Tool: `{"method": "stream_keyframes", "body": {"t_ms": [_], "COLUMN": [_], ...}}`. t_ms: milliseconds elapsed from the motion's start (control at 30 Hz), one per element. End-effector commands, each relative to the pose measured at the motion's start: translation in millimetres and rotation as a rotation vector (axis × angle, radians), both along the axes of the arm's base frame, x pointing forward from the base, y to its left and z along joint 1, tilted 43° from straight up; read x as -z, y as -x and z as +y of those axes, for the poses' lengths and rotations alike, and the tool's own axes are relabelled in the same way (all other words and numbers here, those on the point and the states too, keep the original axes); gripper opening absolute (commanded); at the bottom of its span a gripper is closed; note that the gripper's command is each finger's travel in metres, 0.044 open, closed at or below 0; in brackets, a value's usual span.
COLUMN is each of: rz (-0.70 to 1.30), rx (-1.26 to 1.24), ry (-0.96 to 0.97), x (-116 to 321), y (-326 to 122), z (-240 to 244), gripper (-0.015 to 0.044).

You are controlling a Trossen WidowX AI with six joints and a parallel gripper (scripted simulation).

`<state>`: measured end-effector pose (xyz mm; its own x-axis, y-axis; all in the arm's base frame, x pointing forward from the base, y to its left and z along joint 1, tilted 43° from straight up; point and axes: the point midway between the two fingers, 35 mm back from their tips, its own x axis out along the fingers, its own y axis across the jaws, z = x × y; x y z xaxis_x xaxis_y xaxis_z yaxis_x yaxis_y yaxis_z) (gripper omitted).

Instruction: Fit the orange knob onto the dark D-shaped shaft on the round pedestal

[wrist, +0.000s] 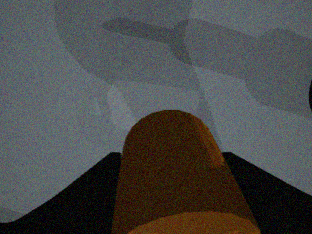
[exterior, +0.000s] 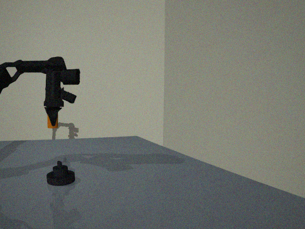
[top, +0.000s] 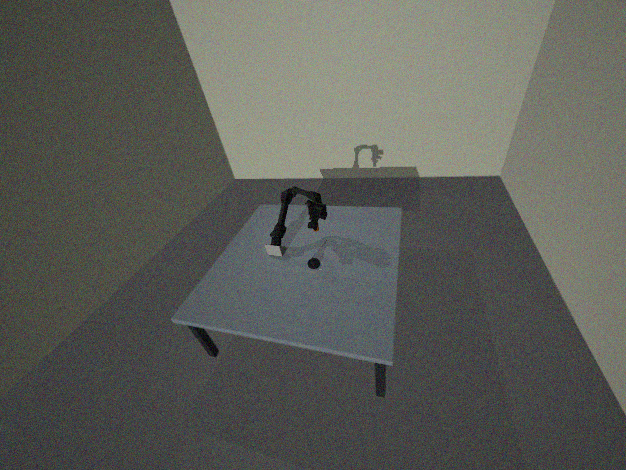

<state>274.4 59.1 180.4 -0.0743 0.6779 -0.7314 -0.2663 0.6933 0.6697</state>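
The orange knob is held upright in the air, well above the table. My gripper is shut on it, one black finger on each side in the wrist view. The dark round pedestal stands on the table, lower than the knob and nearer to the exterior view. Its thin shaft points straight up from a stepped top. The shaft's flat side and the knob's hole cannot be seen. In the wrist view only a dark sliver shows at the right edge.
The blue-grey table carries the arm's pale base to the left of the pedestal in the top view. Shadows of the arm fall across the table top and the far wall. The table's far edge lies behind the arm.
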Motion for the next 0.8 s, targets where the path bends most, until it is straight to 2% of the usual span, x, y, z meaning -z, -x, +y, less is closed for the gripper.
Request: {"method": "stream_keyframes", "body": {"t_ms": [0, 767], "rz": [-0.006, 0.012], "rx": [-0.001, 0.018], "ry": [0.007, 0.016], "x": [5.5, 62.6], "y": [-5.4, -33.2], "z": [-5.7, -44.8], "gripper": [0.0000, 0.0000]}}
